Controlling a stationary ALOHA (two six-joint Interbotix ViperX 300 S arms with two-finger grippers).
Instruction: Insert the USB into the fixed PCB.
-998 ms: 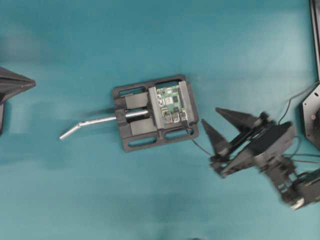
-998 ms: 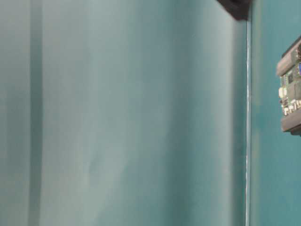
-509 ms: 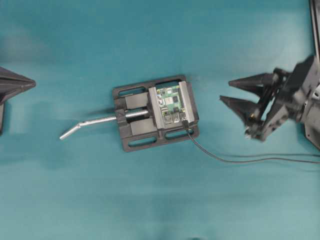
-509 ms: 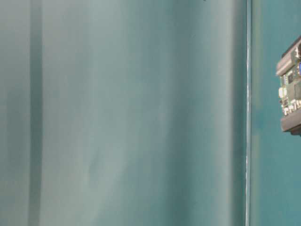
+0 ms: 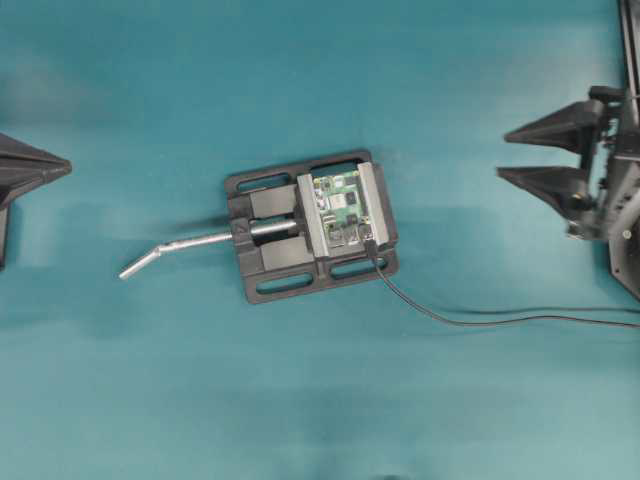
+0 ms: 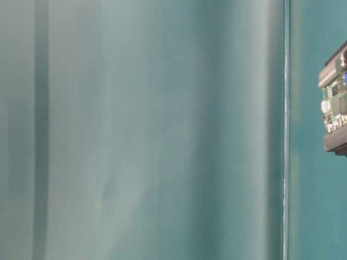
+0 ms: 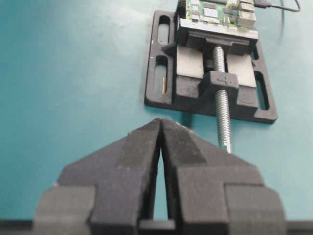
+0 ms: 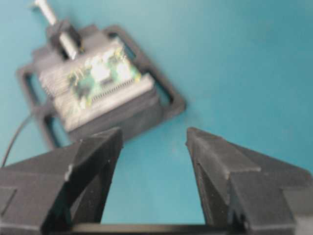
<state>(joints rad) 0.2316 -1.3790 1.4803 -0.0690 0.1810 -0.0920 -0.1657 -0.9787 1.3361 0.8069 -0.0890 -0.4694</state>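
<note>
The fixed PCB [image 5: 340, 208] is a small green board clamped in a black vise [image 5: 270, 250] at the table's middle. The USB [image 5: 370, 243] sits with its plug in the port at the board's front right corner, and its thin black cable [image 5: 470, 321] trails off to the right edge. My right gripper [image 5: 502, 154] hangs open and empty far to the right of the vise; its wrist view shows the PCB [image 8: 98, 78] beyond the spread fingers [image 8: 98, 152]. My left gripper [image 5: 65, 167] is shut with nothing in it at the far left, pointing at the vise [image 7: 210, 73].
The vise's silver bent handle [image 5: 180, 245] sticks out to the left, towards my left gripper. The right arm's base [image 5: 625, 235] stands at the right edge. The table-level view shows mostly blurred teal, with the PCB [image 6: 336, 103] at its right edge.
My right gripper has drawn back up and to the right, away from the vise, staying open. The USB stays at the board. The left gripper has not moved.
</note>
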